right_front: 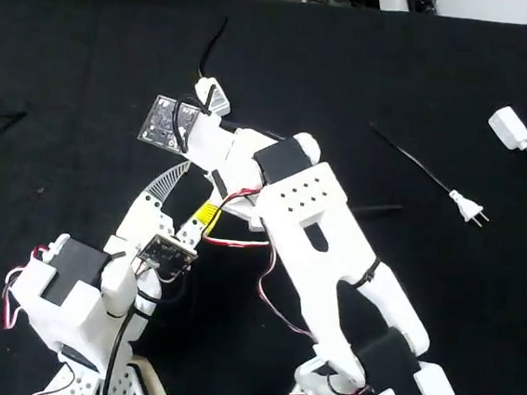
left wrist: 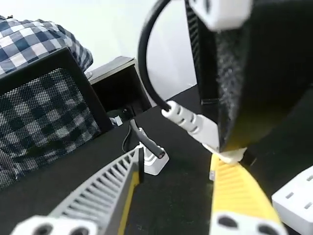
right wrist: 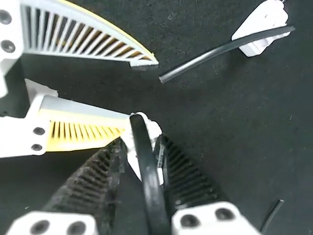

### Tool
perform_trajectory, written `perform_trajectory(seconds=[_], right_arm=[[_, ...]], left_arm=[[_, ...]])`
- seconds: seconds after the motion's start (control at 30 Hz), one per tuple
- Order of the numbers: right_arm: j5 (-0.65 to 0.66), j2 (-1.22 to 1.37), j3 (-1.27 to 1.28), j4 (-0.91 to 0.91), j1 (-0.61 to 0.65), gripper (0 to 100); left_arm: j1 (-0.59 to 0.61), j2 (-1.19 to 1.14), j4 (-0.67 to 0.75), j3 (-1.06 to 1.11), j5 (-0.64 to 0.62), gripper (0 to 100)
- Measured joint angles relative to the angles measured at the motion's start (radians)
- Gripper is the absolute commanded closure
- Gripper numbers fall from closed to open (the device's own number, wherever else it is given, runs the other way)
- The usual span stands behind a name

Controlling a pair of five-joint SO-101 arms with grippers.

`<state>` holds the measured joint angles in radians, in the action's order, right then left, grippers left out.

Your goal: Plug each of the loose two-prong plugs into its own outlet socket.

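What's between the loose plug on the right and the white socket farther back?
Nothing; in the high view, bare black table separates plug and socket.

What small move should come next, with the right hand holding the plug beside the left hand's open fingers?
Probably ease the left hand shut on the plug. The right hand is clamped on it, it sits at the left's yellow fingertip and the grey finger stands apart, so a handover looks ready.
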<state>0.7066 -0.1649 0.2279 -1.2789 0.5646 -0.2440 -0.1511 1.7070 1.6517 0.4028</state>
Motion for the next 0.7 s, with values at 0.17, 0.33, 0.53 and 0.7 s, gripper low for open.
perform_trajectory(seconds=[0.17, 0.33, 0.53, 0.7], right_arm=[[0.002, -0.043, 0.003, -0.043, 0.003, 98.6], [0.002, -0.17, 0.003, -0.106, 0.009, 98.6], [0.003, -0.273, 0.025, -0.192, 0.012, 95.2], [0.003, -0.27, 0.094, -0.143, -0.037, 77.8]], left_arm=[[0.003, 0.0, 0.0, 0.0, 0.0, 76], [0.003, 0.0, 0.0, 0.0, 0.0, 76], [0.003, 0.0, 0.0, 0.0, 0.0, 76], [0.002, 0.0, 0.0, 0.0, 0.0, 76]])
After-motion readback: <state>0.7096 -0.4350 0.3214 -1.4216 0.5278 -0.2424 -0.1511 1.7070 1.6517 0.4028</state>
